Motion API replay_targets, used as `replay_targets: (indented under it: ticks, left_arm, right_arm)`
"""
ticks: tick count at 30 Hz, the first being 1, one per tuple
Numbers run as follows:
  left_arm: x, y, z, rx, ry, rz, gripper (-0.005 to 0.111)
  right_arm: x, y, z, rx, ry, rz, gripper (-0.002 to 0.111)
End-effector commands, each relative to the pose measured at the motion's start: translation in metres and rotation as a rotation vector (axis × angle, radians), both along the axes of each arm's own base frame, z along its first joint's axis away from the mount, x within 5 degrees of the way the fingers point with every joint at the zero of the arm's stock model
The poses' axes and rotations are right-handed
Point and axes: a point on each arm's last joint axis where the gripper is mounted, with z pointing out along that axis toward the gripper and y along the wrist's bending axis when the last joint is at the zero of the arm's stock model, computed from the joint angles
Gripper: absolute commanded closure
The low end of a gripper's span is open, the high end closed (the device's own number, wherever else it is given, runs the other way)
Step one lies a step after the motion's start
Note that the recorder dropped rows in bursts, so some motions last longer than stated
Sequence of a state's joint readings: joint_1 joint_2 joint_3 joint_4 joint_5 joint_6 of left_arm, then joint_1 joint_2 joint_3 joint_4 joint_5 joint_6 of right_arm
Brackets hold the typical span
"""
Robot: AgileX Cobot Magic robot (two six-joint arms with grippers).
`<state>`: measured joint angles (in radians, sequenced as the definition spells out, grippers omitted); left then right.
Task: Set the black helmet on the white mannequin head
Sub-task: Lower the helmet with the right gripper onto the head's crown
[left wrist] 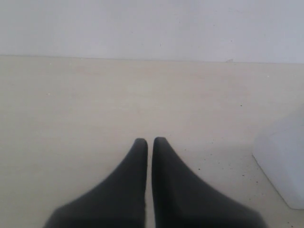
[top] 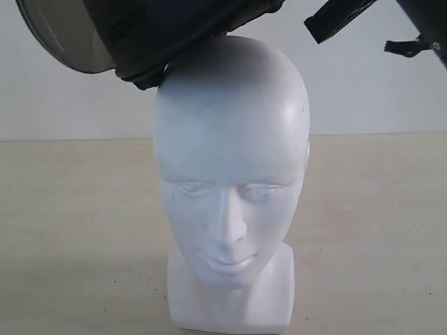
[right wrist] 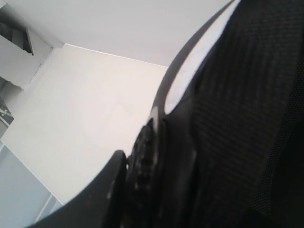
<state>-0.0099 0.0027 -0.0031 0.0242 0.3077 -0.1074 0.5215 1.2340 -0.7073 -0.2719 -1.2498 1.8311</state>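
The white mannequin head (top: 230, 174) stands upright on the table, face toward the exterior camera. The black helmet (top: 160, 28) hangs tilted above it, its lower rim touching the crown on the left, with the smoky visor (top: 63, 35) at the upper left and a strap (top: 335, 17) dangling on the right. In the right wrist view my right gripper (right wrist: 142, 156) is shut on the helmet's rim (right wrist: 152, 142). One finger (right wrist: 111, 180) lies outside the shell and the other is hidden inside against the mesh lining (right wrist: 237, 118). My left gripper (left wrist: 150, 140) is shut and empty, low over the table.
The mannequin's square base (left wrist: 282, 161) shows at the edge of the left wrist view, apart from the left fingers. The pale tabletop (top: 77, 230) spreads around the head, with a white wall (top: 377, 91) behind it.
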Motion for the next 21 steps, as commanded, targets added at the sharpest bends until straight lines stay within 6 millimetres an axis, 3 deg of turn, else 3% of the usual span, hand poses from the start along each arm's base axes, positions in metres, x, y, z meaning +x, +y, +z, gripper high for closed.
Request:
replay_targets:
  ticks: [1, 21]
  left_arm:
    - [-0.0001, -0.0001, -0.0008, -0.002, 0.000, -0.001, 0.102]
    - [-0.0001, -0.0001, -0.0008, -0.002, 0.000, -0.001, 0.102]
  right_arm:
    - [-0.0018, 0.0029, -0.0052, -0.071, -0.011, -0.009, 0.109]
    - [0.0029, 0.0045, -0.0098, -0.123, -0.050, -0.080, 0.109]
